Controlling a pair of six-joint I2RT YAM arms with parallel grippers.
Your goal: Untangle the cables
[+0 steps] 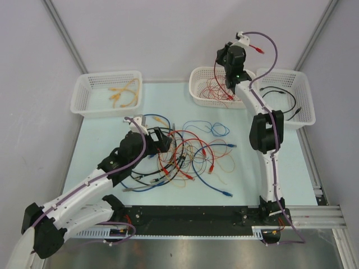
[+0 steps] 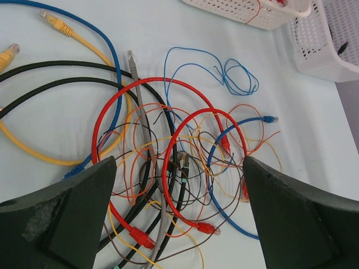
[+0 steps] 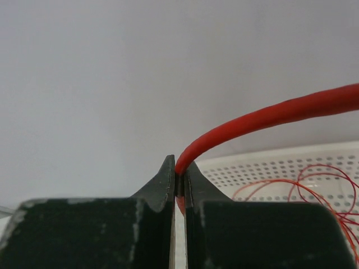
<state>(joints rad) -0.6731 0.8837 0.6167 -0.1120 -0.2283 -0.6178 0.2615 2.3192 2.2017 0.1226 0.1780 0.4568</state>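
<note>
Right end effector (image 3: 178, 168) clenched on a red cable (image 3: 269, 115), held up over the mid basket (image 1: 197, 89) w/ other red wires (image 1: 216, 89), prob. sorting by colour. Left end effector (image 2: 179, 163) spread wide, empty, above the cables (image 1: 185, 157) tangled on table (image 1: 95, 140), likely lining up next pick.

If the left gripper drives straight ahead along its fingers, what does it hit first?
Probably the mid basket or the table close by it, beyond the red cable loop seen between the open jaws of the left gripper. Depth is unclear.
</note>
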